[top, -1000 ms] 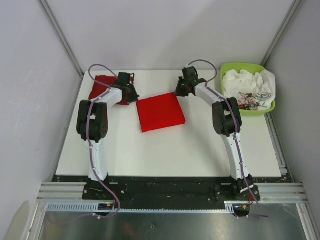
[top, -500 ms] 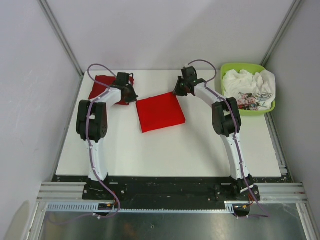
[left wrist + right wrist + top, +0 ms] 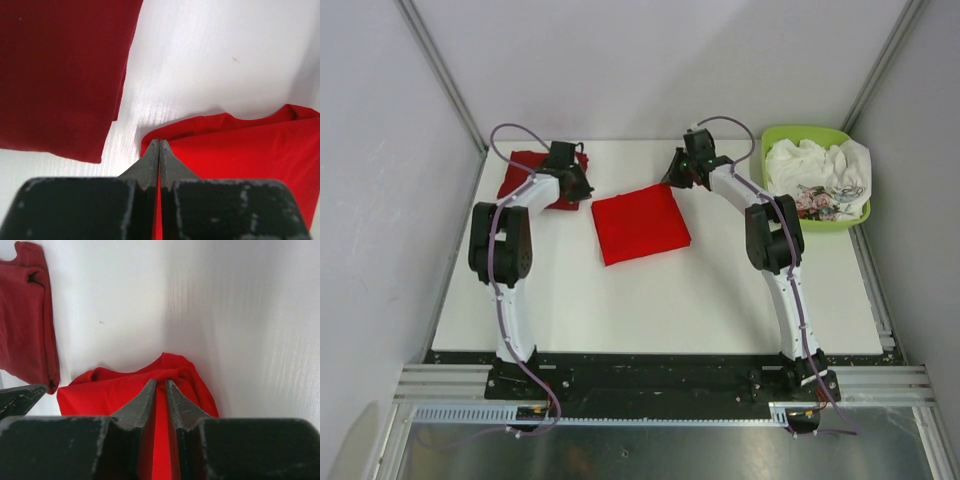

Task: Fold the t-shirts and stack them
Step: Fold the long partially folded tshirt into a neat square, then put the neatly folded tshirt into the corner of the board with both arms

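A bright red t-shirt [image 3: 640,223] lies folded into a square at mid-table; no print shows on it. The darker red t-shirt [image 3: 525,172] lies folded at the back left. My left gripper [image 3: 582,186] is shut, and its tips [image 3: 159,142] sit at the far left corner of the bright red t-shirt [image 3: 240,150], beside the darker one [image 3: 60,75]. Nothing shows between its jaws. My right gripper [image 3: 675,180] is at the shirt's far right corner. Its jaws [image 3: 160,382] stand narrowly apart, pinching a raised bunch of the red cloth [image 3: 100,387].
A lime-green basket [image 3: 817,133] with crumpled white and printed clothes [image 3: 815,168] stands at the back right corner. Metal frame posts rise at both back corners. White walls close the sides and back.
My left gripper has risen a little, still at the bright red shirt's corner. The right gripper has edged slightly backward. The folded shirt has kept its place.
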`<action>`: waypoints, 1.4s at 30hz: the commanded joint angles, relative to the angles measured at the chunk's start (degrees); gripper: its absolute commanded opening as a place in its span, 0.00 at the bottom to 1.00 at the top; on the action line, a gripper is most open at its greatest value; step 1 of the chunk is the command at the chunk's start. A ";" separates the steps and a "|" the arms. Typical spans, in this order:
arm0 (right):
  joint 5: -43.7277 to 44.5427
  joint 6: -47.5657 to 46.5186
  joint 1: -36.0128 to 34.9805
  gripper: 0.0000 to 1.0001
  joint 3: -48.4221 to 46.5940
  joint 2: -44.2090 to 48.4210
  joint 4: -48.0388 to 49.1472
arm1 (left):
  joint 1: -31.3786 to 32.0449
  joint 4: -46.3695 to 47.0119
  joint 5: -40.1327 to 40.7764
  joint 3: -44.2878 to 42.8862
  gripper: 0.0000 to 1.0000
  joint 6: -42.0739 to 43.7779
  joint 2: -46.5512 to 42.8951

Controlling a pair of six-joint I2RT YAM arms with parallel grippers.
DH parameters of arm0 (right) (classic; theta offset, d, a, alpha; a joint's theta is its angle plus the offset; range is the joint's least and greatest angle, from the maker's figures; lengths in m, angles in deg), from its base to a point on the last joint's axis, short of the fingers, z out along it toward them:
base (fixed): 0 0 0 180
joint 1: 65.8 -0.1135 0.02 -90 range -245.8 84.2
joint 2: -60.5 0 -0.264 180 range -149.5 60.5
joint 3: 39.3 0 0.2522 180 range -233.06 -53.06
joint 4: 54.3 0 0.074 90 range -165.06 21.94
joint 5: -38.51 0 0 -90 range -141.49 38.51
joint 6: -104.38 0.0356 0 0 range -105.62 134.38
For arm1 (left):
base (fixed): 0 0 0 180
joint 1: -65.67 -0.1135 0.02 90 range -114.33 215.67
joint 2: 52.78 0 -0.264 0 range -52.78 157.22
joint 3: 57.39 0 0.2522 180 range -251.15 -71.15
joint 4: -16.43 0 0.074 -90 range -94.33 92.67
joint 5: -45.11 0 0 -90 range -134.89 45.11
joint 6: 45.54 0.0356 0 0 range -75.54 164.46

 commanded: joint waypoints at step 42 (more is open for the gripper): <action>6.50 -5.80 -5.61 0.45 19.87 18.91 -9.41 | -8.92 -0.49 6.78 5.05 0.56 -2.27 -11.85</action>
